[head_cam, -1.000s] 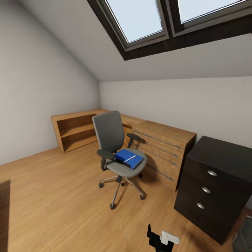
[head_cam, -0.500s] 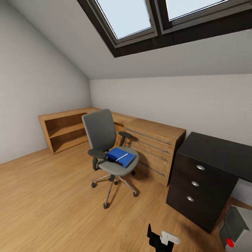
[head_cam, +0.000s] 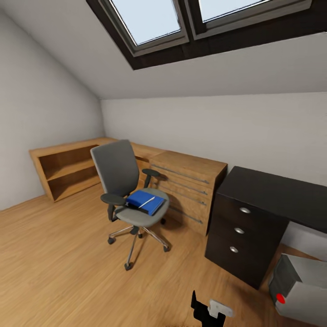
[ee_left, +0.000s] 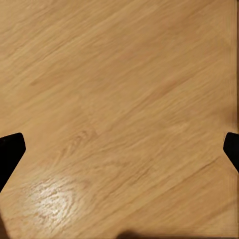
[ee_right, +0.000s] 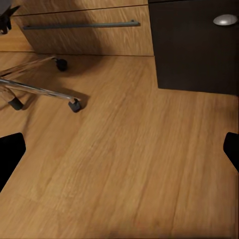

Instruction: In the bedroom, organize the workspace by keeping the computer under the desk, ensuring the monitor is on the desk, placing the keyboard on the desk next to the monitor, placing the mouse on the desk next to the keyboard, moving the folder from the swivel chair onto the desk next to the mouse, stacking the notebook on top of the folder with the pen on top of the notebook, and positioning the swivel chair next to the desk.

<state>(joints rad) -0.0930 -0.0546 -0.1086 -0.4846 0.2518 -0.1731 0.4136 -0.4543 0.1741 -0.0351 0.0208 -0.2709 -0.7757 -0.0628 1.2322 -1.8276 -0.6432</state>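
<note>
Folder [head_cam: 144, 201] on swivel chair [head_cam: 125, 181]; left gripper [ee_left: 119, 149], right gripper [ee_right: 119, 149] wide apart, empty

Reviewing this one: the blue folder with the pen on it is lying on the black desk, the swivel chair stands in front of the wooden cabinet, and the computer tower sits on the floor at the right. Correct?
Not quite. The head view shows the blue folder, with the pen on it, lying on the seat of the swivel chair, not on the black desk. The rest holds: the chair stands in front of the wooden cabinet, and the computer tower sits on the floor at the right.
</note>
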